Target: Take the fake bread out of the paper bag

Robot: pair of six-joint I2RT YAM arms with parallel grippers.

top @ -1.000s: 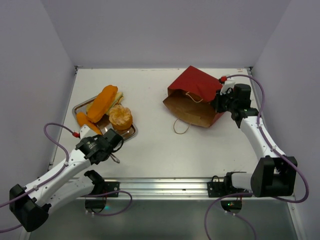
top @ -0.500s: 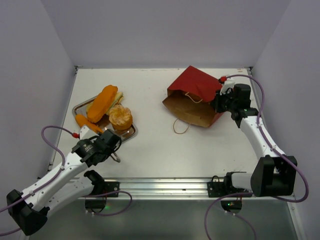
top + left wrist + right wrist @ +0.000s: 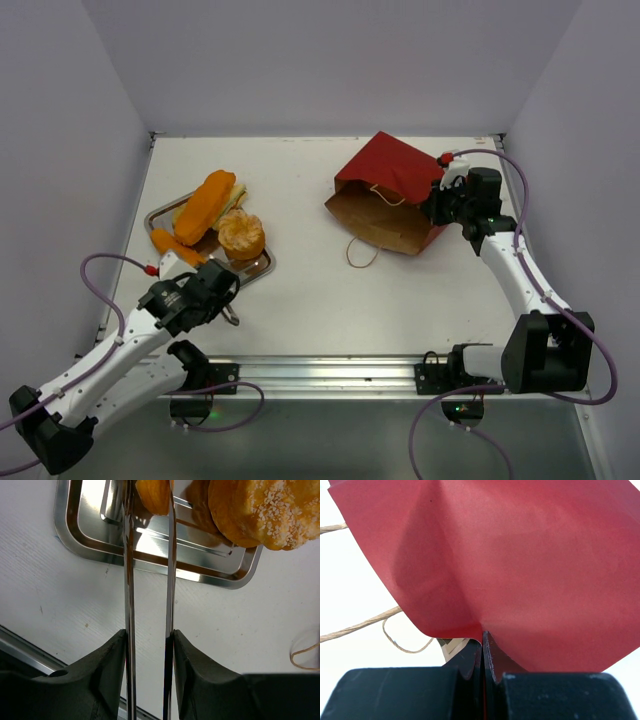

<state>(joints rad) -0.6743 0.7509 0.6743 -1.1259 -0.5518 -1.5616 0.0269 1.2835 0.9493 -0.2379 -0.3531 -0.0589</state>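
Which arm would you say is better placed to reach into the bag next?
Left, probably: the left hand holds the tongs, while the right hand pinches the red edge of the bag.

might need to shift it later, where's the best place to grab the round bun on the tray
Probably across its widest middle, coming down from above. The round bun lies at the near right corner of the metal tray, its near and right sides free, while a long roll crowds its far left. Its sides curve away, so a high pinch could slip.
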